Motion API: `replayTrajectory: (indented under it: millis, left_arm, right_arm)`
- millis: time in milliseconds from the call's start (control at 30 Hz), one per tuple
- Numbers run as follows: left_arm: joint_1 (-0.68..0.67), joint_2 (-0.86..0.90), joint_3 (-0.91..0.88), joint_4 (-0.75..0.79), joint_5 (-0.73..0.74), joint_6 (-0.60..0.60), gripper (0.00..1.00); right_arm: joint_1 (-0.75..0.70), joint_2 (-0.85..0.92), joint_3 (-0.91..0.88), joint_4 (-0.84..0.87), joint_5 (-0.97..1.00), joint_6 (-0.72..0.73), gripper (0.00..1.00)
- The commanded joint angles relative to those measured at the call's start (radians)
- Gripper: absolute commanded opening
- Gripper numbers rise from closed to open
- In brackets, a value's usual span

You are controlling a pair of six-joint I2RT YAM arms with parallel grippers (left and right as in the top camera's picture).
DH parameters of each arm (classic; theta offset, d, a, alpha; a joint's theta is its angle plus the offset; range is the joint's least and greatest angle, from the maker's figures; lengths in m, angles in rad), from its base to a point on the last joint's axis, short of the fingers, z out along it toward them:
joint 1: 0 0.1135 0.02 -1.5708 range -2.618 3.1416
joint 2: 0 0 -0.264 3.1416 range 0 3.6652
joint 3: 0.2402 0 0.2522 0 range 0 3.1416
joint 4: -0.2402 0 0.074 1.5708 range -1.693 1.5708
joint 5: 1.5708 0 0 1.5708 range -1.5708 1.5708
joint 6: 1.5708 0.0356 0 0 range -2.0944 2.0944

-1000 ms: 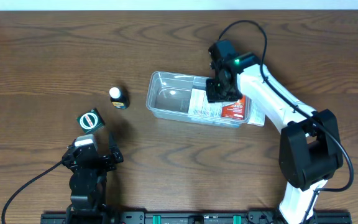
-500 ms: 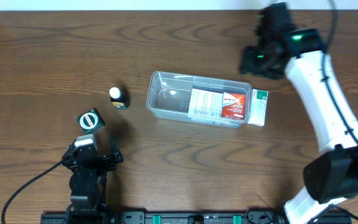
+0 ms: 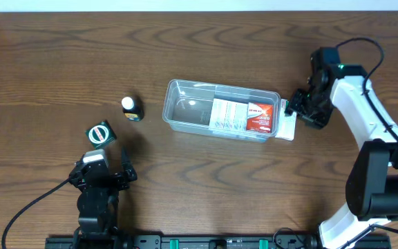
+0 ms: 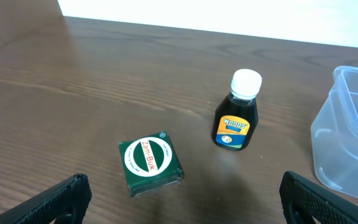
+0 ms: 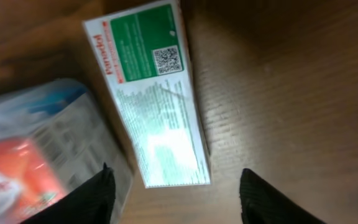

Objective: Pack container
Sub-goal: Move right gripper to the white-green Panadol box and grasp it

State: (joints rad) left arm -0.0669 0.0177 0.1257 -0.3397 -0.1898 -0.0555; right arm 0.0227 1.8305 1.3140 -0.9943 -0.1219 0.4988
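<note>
Both jaws wide, empty: right gripper (image 3: 296, 112) just beside container (image 3: 177, 87) end; left gripper (image 3: 104, 170) well apart.

The green-white box (image 5: 157, 93) lies just beside the container (image 3: 188, 114), leaving open table (image 5: 278, 93) along its far side.

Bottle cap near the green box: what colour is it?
White. The cap tops a dark bottle; the left wrist view shows it best.
</note>
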Motion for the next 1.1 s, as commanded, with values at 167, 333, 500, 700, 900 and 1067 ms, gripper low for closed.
replayTrajectory:
  millis: [167, 333, 500, 700, 900, 1067]
  left_arm:
    - [0.004, 0.000, -0.019, -0.011, -0.002, -0.013, 0.98]
    - [0.004, 0.000, -0.019, -0.011, -0.002, -0.013, 0.98]
    - [0.004, 0.000, -0.019, -0.011, -0.002, -0.013, 0.98]
    - [0.004, 0.000, -0.019, -0.011, -0.002, -0.013, 0.98]
    - [0.004, 0.000, -0.019, -0.011, -0.002, -0.013, 0.98]
    - [0.004, 0.000, -0.019, -0.011, -0.002, -0.013, 0.98]
  right_arm:
    - [-0.003, 0.002, -0.155, 0.195, -0.017, 0.013, 0.79]
    - [-0.005, 0.002, -0.211, 0.252, 0.010, 0.013, 0.79]
    - [-0.028, 0.002, -0.230, 0.252, 0.043, 0.009, 0.79]
    - [-0.075, 0.002, -0.230, 0.263, 0.031, 0.008, 0.76]
    - [-0.093, 0.002, -0.220, 0.346, 0.024, -0.114, 0.80]
    - [-0.093, 0.002, -0.218, 0.446, 0.024, -0.245, 0.80]
